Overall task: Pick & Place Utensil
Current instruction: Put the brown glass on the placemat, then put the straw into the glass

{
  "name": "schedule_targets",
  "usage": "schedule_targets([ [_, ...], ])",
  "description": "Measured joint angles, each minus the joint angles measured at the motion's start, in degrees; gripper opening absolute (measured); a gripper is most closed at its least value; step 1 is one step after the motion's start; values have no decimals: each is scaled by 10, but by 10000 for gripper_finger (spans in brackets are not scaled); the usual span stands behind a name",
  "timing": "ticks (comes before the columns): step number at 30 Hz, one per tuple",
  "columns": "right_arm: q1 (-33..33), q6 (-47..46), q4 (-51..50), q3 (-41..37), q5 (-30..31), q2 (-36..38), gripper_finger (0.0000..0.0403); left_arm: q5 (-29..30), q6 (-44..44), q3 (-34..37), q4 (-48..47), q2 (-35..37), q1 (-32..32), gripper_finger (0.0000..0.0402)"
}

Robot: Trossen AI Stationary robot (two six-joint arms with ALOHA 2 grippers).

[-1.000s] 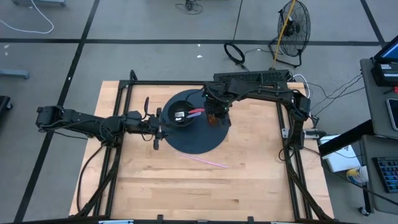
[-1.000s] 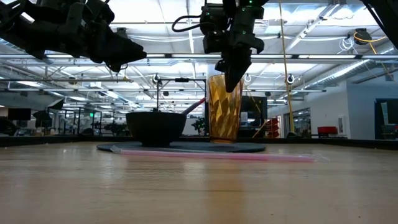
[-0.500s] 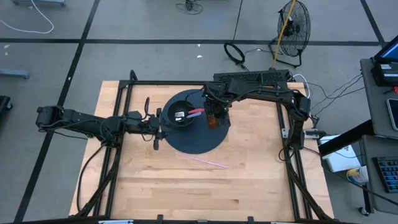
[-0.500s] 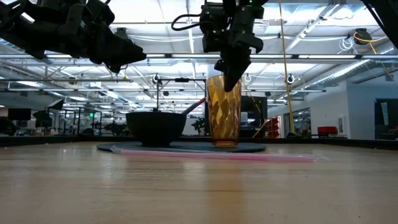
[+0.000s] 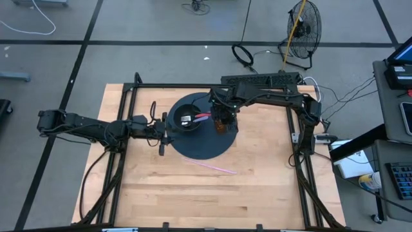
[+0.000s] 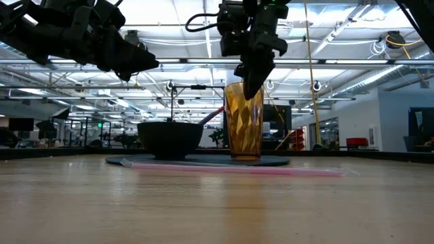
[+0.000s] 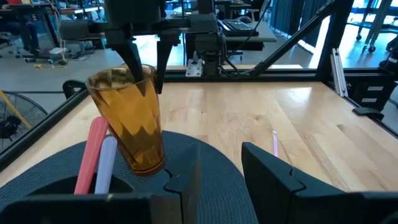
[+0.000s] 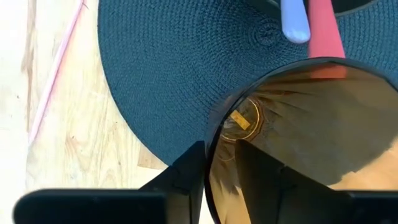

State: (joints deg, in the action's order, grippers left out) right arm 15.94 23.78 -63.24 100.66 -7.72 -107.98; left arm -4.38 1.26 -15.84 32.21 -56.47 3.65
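An amber faceted plastic cup stands upright on a round dark placemat. My right gripper comes down from above and is opening on its rim. Beside it on the mat sits a black bowl. A pink handle and a pale blue handle lean out over the bowl's rim. A thin pink straw lies flat on the wood nearer the table's near edge. My left gripper hovers open at the mat's left side, next to the bowl. My right gripper is opening at the cup's rim on its far side. One finger is inside the cup and the other finger outside, pointing down from above. The cup stands upright below the fingers. Its base is at the mat's surface.
A black metal frame borders the wooden table on the left, far and right sides. Bare wood spreads across the near half of the table. A fan and cables lie on the floor beyond the far edge.
My right gripper has kept its height and begun to open on the cup's rim. The cup has come down as the fingers opened, so that its base now sits lower, at the mat. The left arm has kept still.
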Motion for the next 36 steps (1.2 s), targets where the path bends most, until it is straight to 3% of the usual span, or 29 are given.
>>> schedule_targets([
  [14,-1,-9,-12,6,32,11,129,0,-1,0,1,0,0,122],
  [27,-19,-12,-18,11,34,17,132,0,-3,0,2,0,0,122],
  [36,-22,-12,0,12,52,77,132,0,-4,0,6,0,0,122],
])
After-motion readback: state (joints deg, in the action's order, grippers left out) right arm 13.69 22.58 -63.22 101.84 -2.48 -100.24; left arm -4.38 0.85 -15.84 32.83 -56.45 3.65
